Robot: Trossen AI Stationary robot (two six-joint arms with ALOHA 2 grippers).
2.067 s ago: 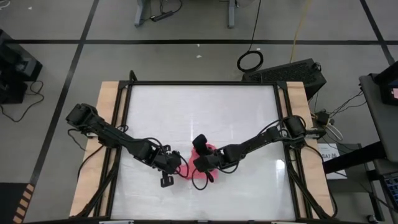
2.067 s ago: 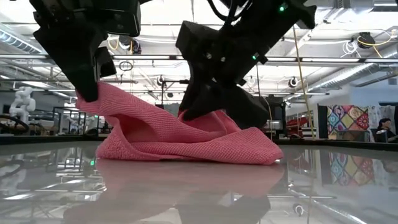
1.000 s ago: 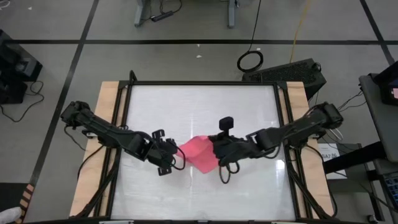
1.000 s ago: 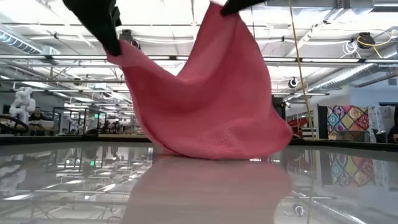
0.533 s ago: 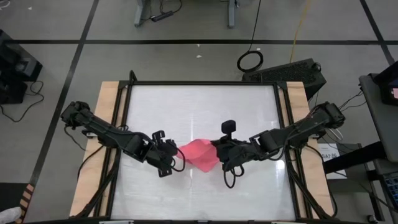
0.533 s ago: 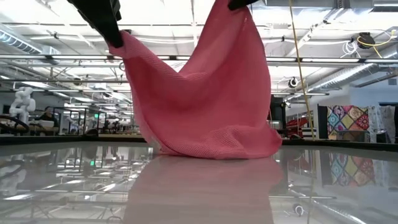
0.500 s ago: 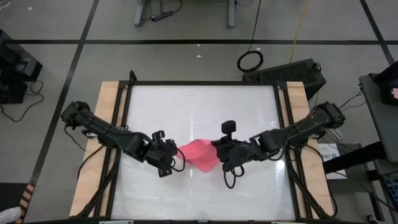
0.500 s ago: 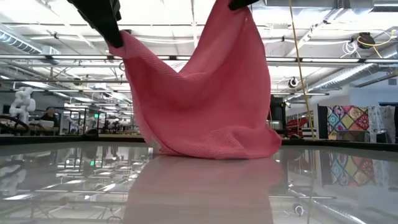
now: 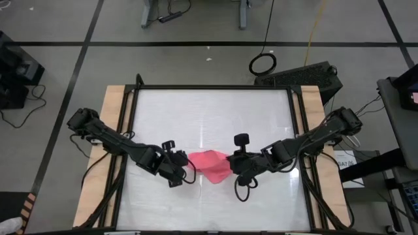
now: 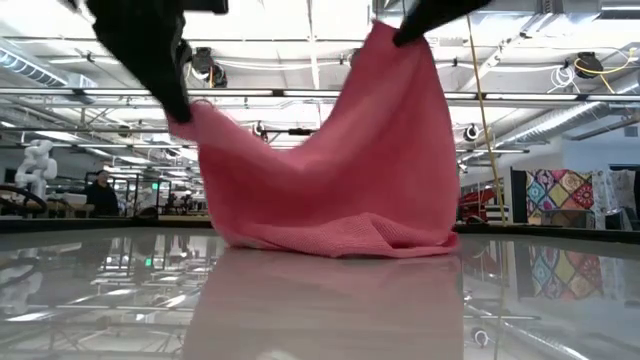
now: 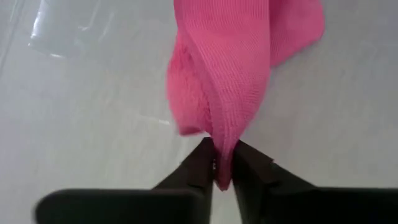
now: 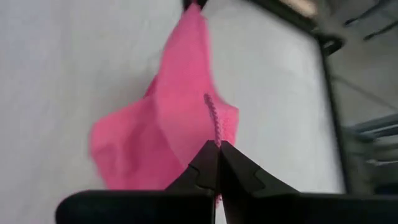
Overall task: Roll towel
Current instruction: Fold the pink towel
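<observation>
High view: the pink towel (image 9: 210, 162) sits near the bench (image 9: 209, 111) centre, stretched between the left claw (image 9: 185, 161) and the right claw (image 9: 230, 163).
Low view: the towel (image 10: 330, 180) hangs from two raised corners, its lower edge resting on the bench (image 10: 320, 310).
Left wrist view: the left claw (image 11: 224, 167) is slightly open around one towel (image 11: 230, 68) corner.
Right wrist view: the right claw (image 12: 218, 157) is pinched shut on the towel (image 12: 174, 130) edge.
</observation>
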